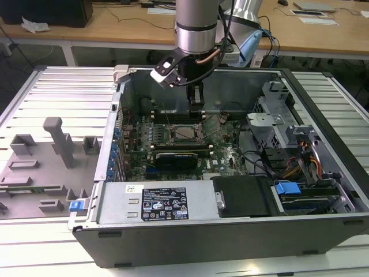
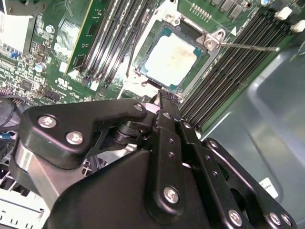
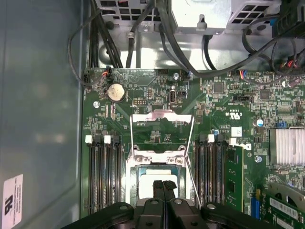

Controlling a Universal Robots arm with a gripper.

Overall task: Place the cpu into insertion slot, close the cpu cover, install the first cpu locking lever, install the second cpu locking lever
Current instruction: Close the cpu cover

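Observation:
The cpu, a flat square chip with a dull silver top, lies in the insertion slot on the green motherboard. The cpu cover, a thin silver frame, stands open, swung up away from the chip, whose top lies uncovered. One thin wire locking lever sticks out from the socket's corner over the memory slots. My gripper hangs just above the socket's near edge with its black fingers pressed together and nothing between them. In the exterior view the gripper points straight down over the board.
The open computer case surrounds the board with grey metal walls. Black memory slots flank the socket on both sides. Cables and a drive cage sit nearby. A grey fixture plate lies at the exterior view's left.

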